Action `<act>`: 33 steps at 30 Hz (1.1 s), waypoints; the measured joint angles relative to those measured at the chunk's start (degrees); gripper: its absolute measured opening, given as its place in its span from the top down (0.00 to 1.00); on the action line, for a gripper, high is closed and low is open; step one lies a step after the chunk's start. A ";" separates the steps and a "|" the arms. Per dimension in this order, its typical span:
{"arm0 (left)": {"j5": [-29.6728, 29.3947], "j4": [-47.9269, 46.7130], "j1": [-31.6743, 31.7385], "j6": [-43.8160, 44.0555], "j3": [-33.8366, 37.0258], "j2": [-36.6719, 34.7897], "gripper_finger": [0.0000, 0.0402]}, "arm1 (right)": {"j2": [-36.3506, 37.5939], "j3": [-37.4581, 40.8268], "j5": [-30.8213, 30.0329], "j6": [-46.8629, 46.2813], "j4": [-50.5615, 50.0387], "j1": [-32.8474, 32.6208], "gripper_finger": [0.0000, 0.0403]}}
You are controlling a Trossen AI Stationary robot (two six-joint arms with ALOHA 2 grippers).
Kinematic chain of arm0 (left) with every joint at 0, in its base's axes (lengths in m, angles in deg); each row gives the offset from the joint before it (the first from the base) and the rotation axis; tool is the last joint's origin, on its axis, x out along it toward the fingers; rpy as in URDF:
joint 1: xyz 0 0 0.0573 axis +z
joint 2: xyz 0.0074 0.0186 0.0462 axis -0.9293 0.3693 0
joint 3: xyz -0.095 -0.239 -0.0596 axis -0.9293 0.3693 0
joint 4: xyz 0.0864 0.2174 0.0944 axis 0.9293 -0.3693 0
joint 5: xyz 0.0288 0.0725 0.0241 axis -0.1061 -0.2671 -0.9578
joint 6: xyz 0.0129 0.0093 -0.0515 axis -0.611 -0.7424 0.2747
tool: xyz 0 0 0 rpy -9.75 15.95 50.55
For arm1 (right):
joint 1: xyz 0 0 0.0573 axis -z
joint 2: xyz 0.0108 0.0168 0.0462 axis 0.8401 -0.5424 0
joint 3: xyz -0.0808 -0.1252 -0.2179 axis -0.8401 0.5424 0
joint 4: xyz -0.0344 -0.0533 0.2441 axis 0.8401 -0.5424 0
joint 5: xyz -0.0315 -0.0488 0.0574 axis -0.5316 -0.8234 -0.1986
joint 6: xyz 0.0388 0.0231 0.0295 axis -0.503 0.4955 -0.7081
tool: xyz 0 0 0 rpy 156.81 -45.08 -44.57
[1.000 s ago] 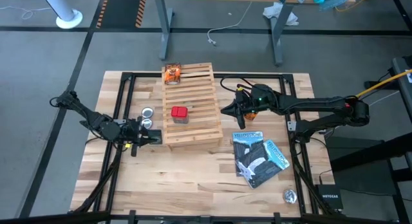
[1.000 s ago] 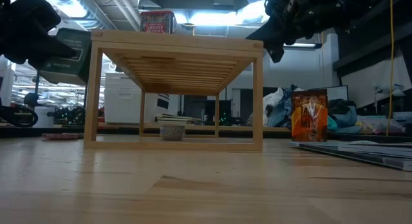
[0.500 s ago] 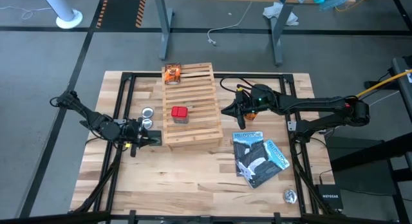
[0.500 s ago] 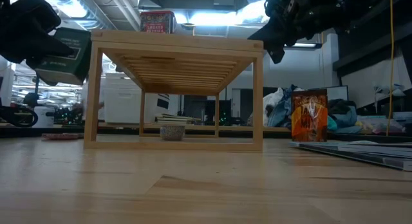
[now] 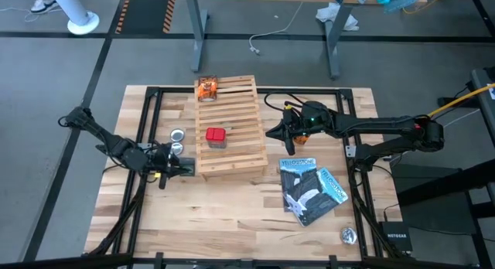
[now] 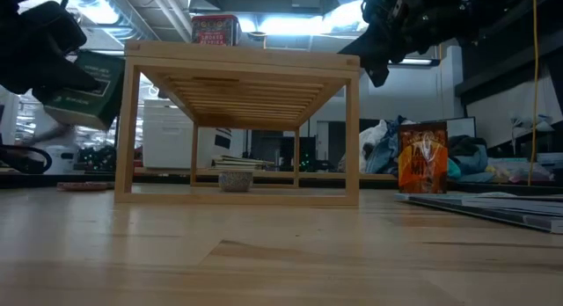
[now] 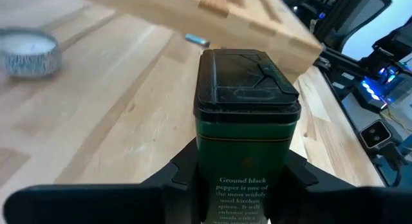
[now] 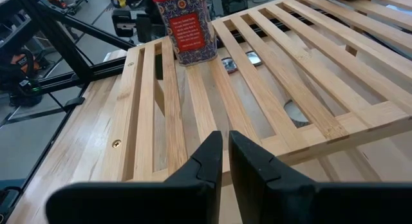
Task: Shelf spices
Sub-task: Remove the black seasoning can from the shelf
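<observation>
My left gripper (image 5: 182,168) is shut on a dark green spice box with a black lid (image 7: 248,89), holding it off the table by the near left corner of the wooden slatted shelf (image 5: 232,157). In the low view this box (image 6: 84,91) is tilted, left of the shelf. A red spice box (image 5: 215,136) stands on the shelf top. One orange packet (image 5: 206,87) sits at the shelf's far left corner. Another orange packet (image 6: 424,156) stands on the table right of the shelf. My right gripper (image 5: 269,134) hovers shut over the shelf's right edge, touching nothing. My left gripper pinches the green box by two opposite sides of its labelled body (image 7: 205,169), below the black lid, between its two fingers (image 7: 180,179). The fingers come nearly level from the table's left. The lid end points away from the gripper. The box hangs clear of the table, tilted.
Two round silver tins (image 5: 177,141) lie on the table left of the shelf, close to my left gripper. Blue-and-black booklets (image 5: 309,188) lie near right of the shelf. A small round object (image 5: 348,236) sits at the near right corner.
My left gripper has rolled a little in place. The green box it holds has tipped further over in the low view. My right arm has kept still.
</observation>
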 joint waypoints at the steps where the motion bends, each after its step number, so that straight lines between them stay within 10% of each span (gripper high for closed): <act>1: 0.01 0.00 -0.01 0.92 0.00 0.67 0.75 | 0.00 0.00 0.00 0.00 -0.01 0.00 0.92; 33: 9.46 16.90 -2.64 7.79 -2.47 17.51 0.75 | 0.00 0.00 0.00 0.01 0.00 0.00 0.92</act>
